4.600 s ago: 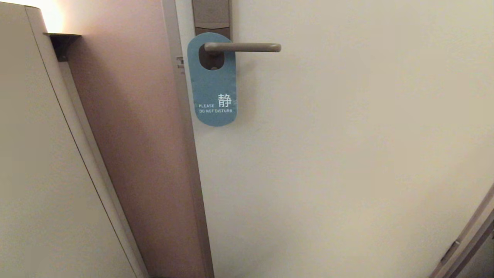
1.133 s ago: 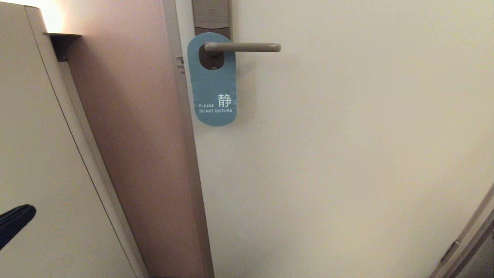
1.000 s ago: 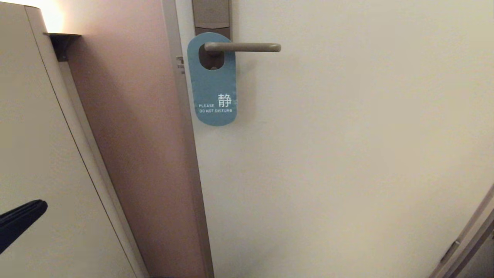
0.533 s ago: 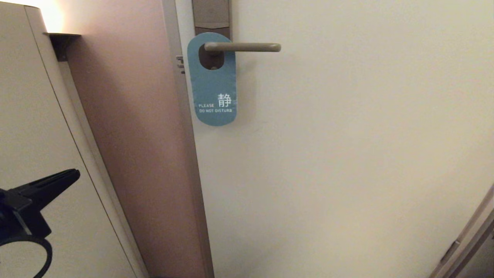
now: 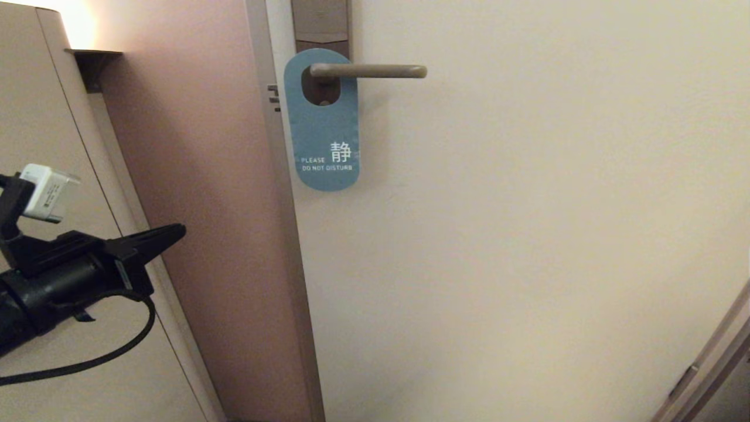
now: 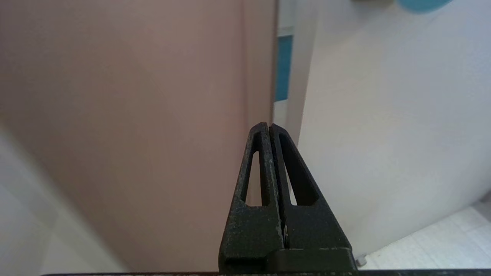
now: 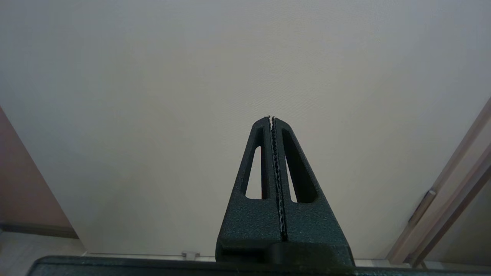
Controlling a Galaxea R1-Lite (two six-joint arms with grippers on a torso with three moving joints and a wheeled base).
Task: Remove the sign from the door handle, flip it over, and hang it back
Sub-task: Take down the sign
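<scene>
Both grippers are closed and empty: the left gripper (image 5: pixel 176 231) sits well below-left of the sign (image 5: pixel 322 126), so grasping needs opening first. Its oval hole hangs over the door handle (image 5: pixel 369 71), blue face outward; the right gripper (image 7: pixel 271 119) sits parked facing the door (image 5: pixel 527 234).

Right gripper (image 7: pixel 271 118): black, fingers pressed together along a toothed seam, nothing between them, tips pointing at the door.
Fingers (image 7: pixel 253 172): each a tapered black wedge with a long slot cut through it.
Door (image 7: pixel 191 96): broad, plain, pale surface filling most of the view, apart from the gripper tips.
Pinkish-brown wall panel (image 7: pixel 23 191): a wedge at one edge, meeting the door along a slanted line.
Brown frame strip (image 7: pixel 452 199): runs diagonally at the opposite edge, with a small fitting on it.
</scene>
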